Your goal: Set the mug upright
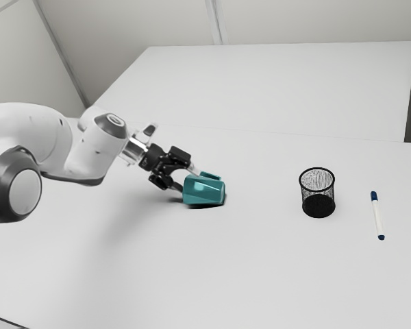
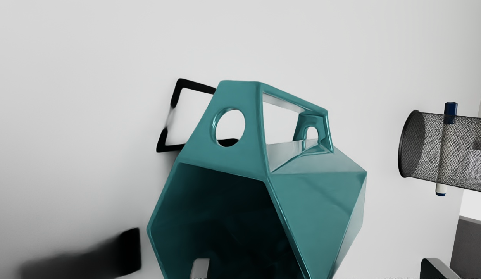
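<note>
The end effector (image 1: 187, 179) is reaching down over the table (image 1: 260, 274) at the mug (image 1: 203, 190), its two fingers standing wide apart. It isn't gripping anything: in the wrist view one finger (image 2: 200, 268) is showing in front of the mug's dark, open mouth, while the other finger (image 2: 438, 269) is standing off to the outer side of the mug, with part of the teal wall lying across the space between them. Whether the nearer finger is dipping inside the mouth or just hovering before it, I can't tell.

The mug is lying on its side on the table — not upright — with its mouth facing the end effector and its base pointing toward the exterior view's right. Its angular handle (image 2: 240, 95) is sticking out from the faceted body and casting a dark, frame-shaped shadow on the white surface; a round hole is piercing the handle's near end.

Behind the end effector, the white arm (image 1: 99, 151) is coming in from the exterior view's left.

Farther out, well apart from the mug toward the exterior view's right, a black mesh pen holder (image 1: 318, 205) is standing upright. Beyond that — near the holder but apart from it — a white marker (image 1: 377, 218) with blue ends is lying on the table. In the wrist view the marker is partly showing through the holder's mesh.
</note>
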You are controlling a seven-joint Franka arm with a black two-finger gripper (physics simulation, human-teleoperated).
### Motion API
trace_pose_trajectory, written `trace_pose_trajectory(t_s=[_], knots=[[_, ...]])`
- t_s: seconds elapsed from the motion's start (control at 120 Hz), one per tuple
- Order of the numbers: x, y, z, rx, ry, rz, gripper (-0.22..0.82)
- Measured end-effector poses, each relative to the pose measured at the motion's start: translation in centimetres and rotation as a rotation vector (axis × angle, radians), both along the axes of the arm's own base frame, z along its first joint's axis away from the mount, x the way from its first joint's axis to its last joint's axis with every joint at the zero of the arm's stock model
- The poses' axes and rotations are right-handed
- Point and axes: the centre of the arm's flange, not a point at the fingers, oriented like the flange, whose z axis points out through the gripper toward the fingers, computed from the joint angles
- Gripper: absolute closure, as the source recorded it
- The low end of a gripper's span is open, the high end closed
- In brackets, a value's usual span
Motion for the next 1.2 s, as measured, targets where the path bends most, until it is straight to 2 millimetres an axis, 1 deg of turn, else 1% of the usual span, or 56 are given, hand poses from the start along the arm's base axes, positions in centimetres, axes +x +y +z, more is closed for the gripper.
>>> trace_pose_trajectory(t_s=[0.117,0.167,0.208,0.292,0.358,0.408,0.5,0.683,0.892,0.967,1.2], knots=[[0.0,-0.4,-0.2,-0.019,-0.013,-0.013,0.10],[0.0,-0.6,-0.2,-0.024,-0.018,-0.019,0.15],[0.0,-0.6,-0.2,-0.028,-0.022,-0.023,0.22],[0.0,-0.7,-0.3,-0.031,-0.030,-0.031,0.41],[-0.1,-0.6,-0.3,-0.032,-0.035,-0.035,0.53],[-0.1,-0.6,-0.3,-0.033,-0.039,-0.039,0.59],[-0.1,-0.7,-0.2,-0.031,-0.048,-0.046,0.66],[0.0,-0.8,0.4,-0.037,-0.068,-0.049,0.74],[0.2,-1.1,1.8,-0.057,-0.103,-0.045,0.77],[0.2,-1.1,2.5,-0.061,-0.117,-0.047,0.77],[-0.2,-0.8,5.6,-0.024,-0.164,-0.082,0.78]])
